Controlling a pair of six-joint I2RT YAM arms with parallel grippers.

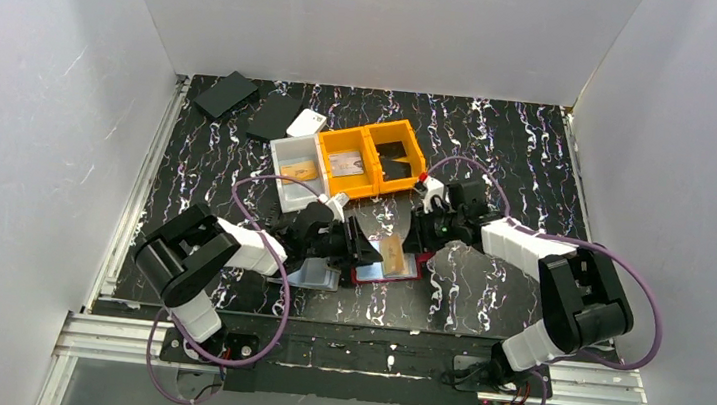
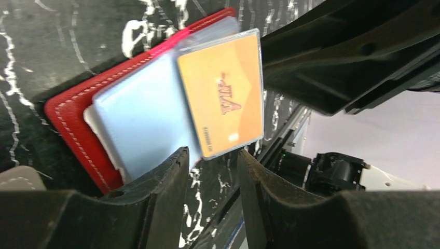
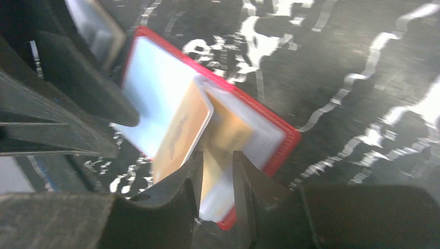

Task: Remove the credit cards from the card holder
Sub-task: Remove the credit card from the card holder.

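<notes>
The red card holder (image 1: pixel 406 270) lies open on the black marbled table between both grippers, its clear sleeves (image 2: pixel 140 119) fanned out. One sleeve stands raised with an orange credit card (image 2: pixel 223 98) inside it, also seen edge-on as the orange credit card (image 3: pixel 181 129) in the right wrist view. My left gripper (image 2: pixel 214 162) is open, and the card's lower edge sits just beyond its tips with nothing between them. My right gripper (image 3: pixel 217 168) hovers over the holder's (image 3: pixel 280 148) right side, jaws slightly apart, a pale sleeve showing through the gap. The raised card stands just left of its left finger (image 3: pixel 189 176).
Two joined orange bins (image 1: pixel 371 159) and a white bin (image 1: pixel 300 168) holding cards stand behind the holder. Flat black items (image 1: pixel 225 93) and a white card (image 1: pixel 307 123) lie at the back left. A pale flat object (image 1: pixel 316 277) rests under my left arm. White walls enclose the table.
</notes>
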